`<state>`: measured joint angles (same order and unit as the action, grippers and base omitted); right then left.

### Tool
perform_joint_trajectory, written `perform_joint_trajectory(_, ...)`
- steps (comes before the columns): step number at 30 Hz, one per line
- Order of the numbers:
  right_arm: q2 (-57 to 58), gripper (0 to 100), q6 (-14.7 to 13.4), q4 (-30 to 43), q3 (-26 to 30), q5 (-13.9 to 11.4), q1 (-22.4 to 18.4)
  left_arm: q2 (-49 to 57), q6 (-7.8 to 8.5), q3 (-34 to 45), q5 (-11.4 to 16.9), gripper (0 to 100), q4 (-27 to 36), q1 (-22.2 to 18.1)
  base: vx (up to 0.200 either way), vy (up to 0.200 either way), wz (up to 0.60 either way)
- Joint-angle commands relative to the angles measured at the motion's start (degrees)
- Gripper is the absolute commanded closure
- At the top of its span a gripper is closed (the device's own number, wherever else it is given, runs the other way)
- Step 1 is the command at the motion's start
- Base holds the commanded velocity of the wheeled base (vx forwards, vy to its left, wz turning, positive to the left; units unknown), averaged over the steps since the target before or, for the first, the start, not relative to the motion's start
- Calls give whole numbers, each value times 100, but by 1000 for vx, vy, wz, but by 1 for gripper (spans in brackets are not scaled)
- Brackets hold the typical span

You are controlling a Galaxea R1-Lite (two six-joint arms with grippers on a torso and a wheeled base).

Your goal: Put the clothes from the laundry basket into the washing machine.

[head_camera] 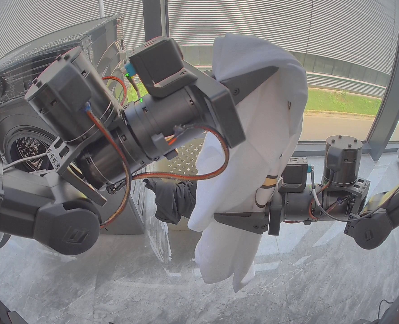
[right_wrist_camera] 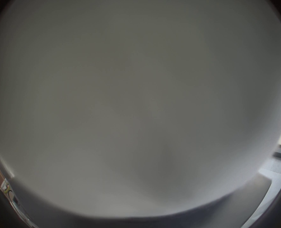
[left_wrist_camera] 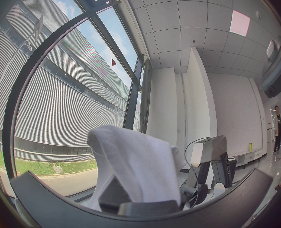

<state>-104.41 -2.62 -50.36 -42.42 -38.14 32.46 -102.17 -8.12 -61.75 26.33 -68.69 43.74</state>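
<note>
Left gripper [head_camera: 262, 82] up close is clamped on the white garment [head_camera: 253, 158], held high and not yet in the washing machine [head_camera: 10, 82], while the right gripper [head_camera: 235, 214] sits in its folds, grip impossible to tell, and a dark garment [head_camera: 174, 199] still drapes the laundry basket [head_camera: 188, 158].

- This looks like a test area in a modern office building, not a home.
- Beyond the left tool [head_camera: 267, 77], floor-to-ceiling windows [head_camera: 352, 32] face a ribbed facade [left_wrist_camera: 61, 111], grass [head_camera: 339, 101] and a road [head_camera: 330, 127].
- Below the tool lies a polished grey marble floor [head_camera: 307, 275].
- To the tool's left, a washing machine [head_camera: 10, 91] stands by the glass.
- Overhead is a grid-tile ceiling [left_wrist_camera: 184, 26] with a flat light panel [left_wrist_camera: 240, 22], above bare white walls [left_wrist_camera: 235, 111].
</note>
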Motion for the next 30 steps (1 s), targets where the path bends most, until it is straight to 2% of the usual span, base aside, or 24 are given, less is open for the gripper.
perform_joint_trajectory(1,-440,0,-19,0,-143,88,23,-84,-5,-198,-32,100,67,29,0,0,0)
perform_joint_trajectory(5,-580,0,-37,-53,-346,264,14,-84,-5,-241,-40,100,93,29,0,0,0)
perform_joint_trajectory(12,-615,0,-37,-97,-451,281,-3,-75,-5,-241,-40,100,93,38,0,0,0)
perform_joint_trajectory(13,-615,100,-19,-97,-416,290,6,-75,-5,-241,-32,100,93,38,0,0,0)
perform_joint_trajectory(23,-651,100,-54,-343,-618,290,23,-66,-5,-241,-32,100,93,38,0,0,0)
perform_joint_trajectory(26,-510,100,-46,-343,-451,272,41,-84,-14,-206,-67,100,93,-23,0,0,0)
perform_joint_trajectory(30,-18,100,-54,-343,111,220,260,-101,-146,-171,-199,100,93,-173,0,0,0)
